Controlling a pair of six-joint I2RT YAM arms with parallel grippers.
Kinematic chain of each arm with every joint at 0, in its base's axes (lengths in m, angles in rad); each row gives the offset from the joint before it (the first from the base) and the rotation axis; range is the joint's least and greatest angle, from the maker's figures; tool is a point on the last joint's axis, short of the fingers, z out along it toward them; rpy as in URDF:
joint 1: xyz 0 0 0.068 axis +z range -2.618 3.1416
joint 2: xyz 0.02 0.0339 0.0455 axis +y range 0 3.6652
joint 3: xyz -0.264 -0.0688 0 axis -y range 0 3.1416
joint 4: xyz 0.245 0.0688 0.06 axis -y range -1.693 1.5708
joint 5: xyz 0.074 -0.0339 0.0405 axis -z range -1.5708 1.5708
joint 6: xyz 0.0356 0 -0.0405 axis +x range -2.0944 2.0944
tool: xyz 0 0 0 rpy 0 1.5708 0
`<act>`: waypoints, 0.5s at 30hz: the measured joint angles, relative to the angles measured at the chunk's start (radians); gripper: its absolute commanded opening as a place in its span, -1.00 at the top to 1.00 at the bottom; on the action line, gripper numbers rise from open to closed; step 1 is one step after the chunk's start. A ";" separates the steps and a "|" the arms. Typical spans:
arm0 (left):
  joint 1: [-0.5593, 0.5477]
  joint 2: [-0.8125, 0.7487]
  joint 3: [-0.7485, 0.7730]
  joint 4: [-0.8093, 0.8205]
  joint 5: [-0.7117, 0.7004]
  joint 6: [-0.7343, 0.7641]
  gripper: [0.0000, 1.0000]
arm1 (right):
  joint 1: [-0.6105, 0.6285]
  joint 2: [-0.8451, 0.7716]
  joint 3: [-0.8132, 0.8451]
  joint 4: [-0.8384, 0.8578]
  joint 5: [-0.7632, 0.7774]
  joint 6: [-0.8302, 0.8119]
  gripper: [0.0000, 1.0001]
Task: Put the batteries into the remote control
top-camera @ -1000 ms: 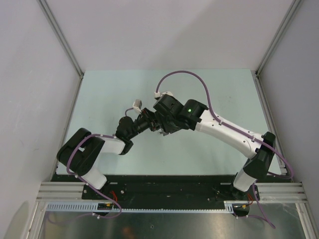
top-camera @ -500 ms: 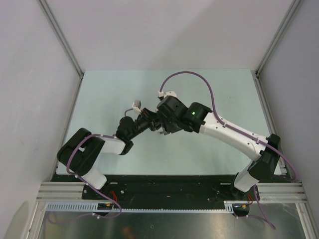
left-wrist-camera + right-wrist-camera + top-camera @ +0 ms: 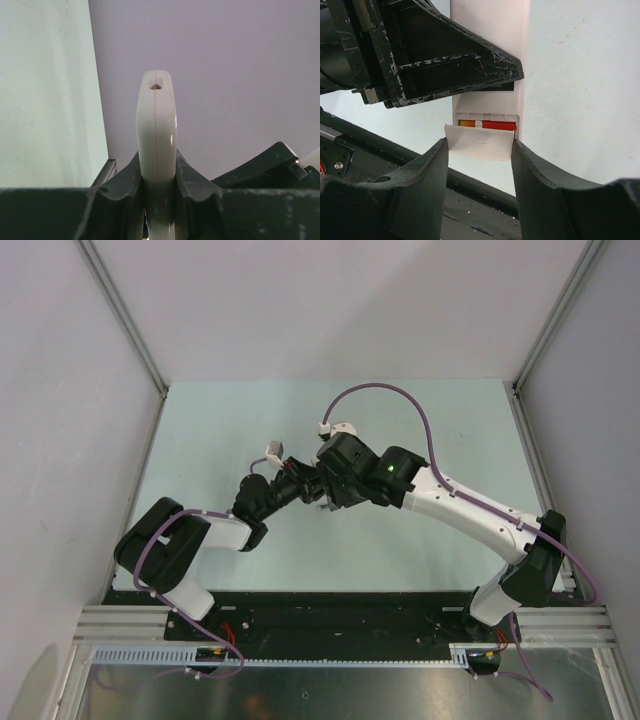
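A: Left gripper state?
B: Pressed together on the remote control. The remote is pinched by its two flat faces and seen edge-on in the left wrist view, with its rounded end sticking out past the fingers. A small hole is seen in that end.

A: Where is the remote located?
B: It is held off the table, roughly mid-table, where the two wrists meet in the top view. The remote itself is hidden there by the grippers.

A: Right gripper?
B: It is half spread and pinching the battery cover. The white cover is seen between the two fingers, each side edge touching a finger. It is tilted out just below the open compartment.

A: Batteries?
B: One red battery is seen lying crosswise in the compartment, with a yellow-orange end toward the left of the view. Other batteries cannot be made out.

A: Anything else in the right wrist view?
B: The left gripper's dark body is seen clamped on the plain white back of the remote, just above the compartment
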 measured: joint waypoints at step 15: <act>0.006 -0.002 0.004 -0.096 0.036 0.016 1.00 | 0.019 -0.003 0.003 -0.072 0.056 -0.012 0.03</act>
